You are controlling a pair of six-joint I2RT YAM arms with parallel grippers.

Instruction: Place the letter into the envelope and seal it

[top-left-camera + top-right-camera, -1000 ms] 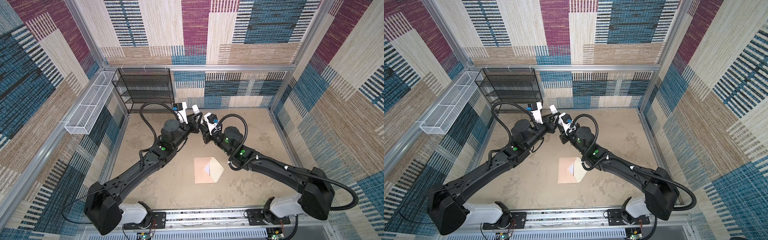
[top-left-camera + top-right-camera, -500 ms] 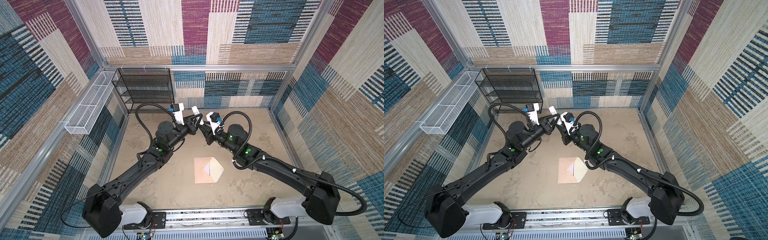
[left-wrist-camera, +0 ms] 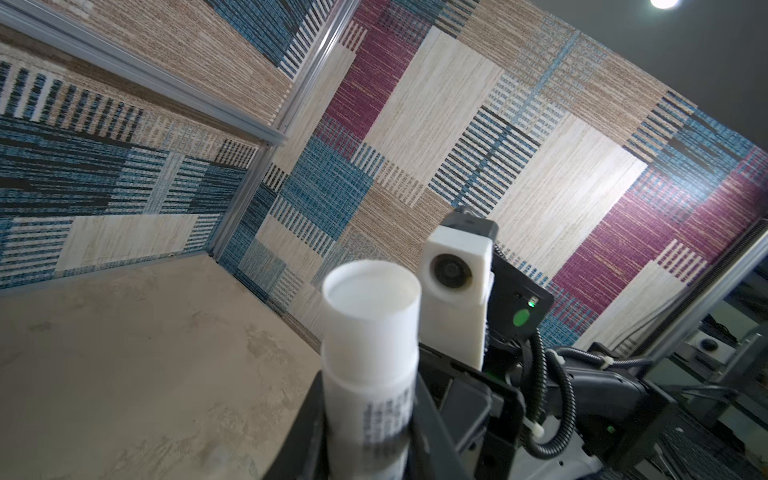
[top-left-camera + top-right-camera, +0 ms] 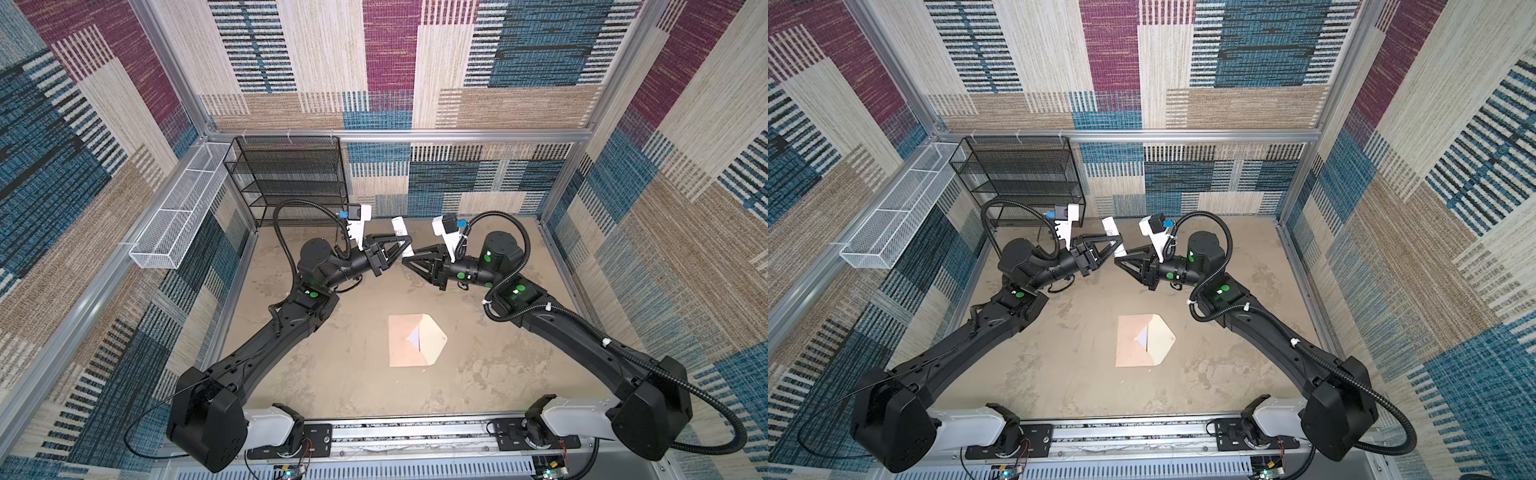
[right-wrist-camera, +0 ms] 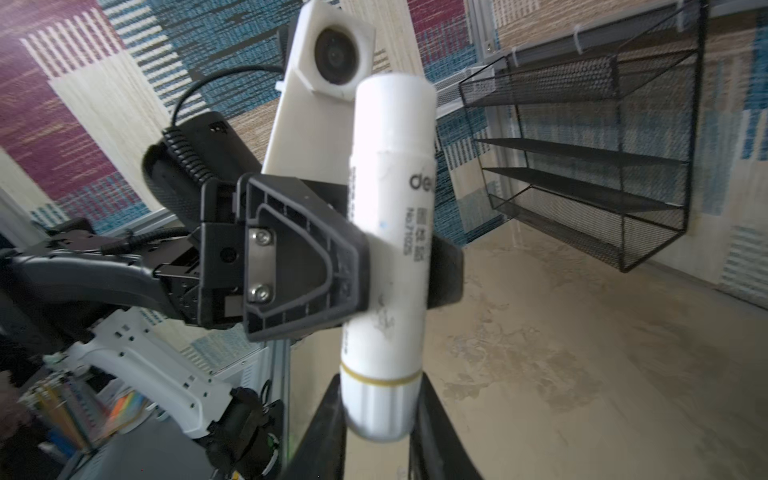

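Your table (image 4: 332, 374) is mottled tan, boxed in by woven panels (image 4: 390, 62) of blue, maroon and cream, a black wire shelf (image 4: 291, 178) in the corner. The peach-tan envelope (image 4: 405, 345) lies flat, well apart from that shelf, cream-lined flap (image 4: 432, 343) open. Nearer the shelf, off the table, your left gripper (image 4: 401, 245) clamps a white tube (image 5: 390, 124) mid-body; your right gripper (image 5: 376, 432) pinches its gold-banded end.
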